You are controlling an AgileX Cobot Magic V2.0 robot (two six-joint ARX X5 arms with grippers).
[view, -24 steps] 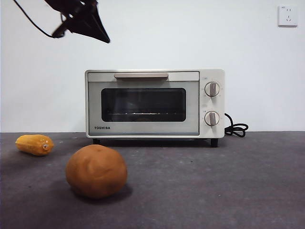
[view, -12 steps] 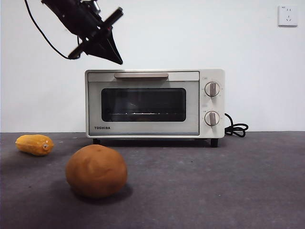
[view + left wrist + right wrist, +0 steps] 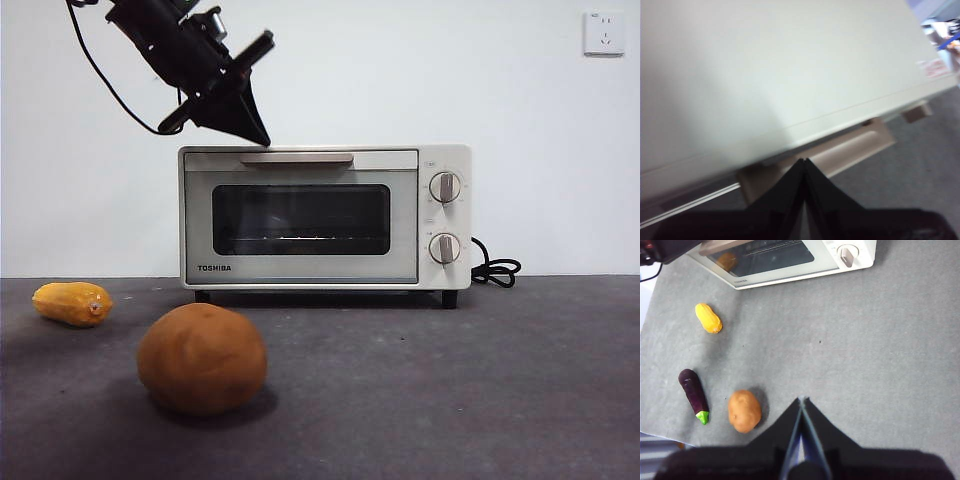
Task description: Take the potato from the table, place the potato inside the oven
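Note:
The round orange-brown potato (image 3: 202, 359) lies on the dark grey table (image 3: 450, 400) in front of the cream Toshiba oven (image 3: 324, 217), whose glass door is closed. It also shows in the right wrist view, where the potato (image 3: 744, 411) lies near the table's edge. My left gripper (image 3: 257, 137) hangs shut just above the oven's top left, near the beige handle (image 3: 296, 158). In its own view the left gripper (image 3: 804, 161) points at the handle (image 3: 840, 152). My right gripper (image 3: 802, 400) is shut, high over the table.
A yellow-orange ridged vegetable (image 3: 73, 303) lies at the left; a purple eggplant (image 3: 694, 396) lies beside the potato in the right wrist view. A black cord (image 3: 497, 268) trails from the oven's right side. A wall socket (image 3: 603, 32) sits top right.
The left arm has come down and to the right, from the top left corner to just above the oven's handle. The potato and oven have not moved.

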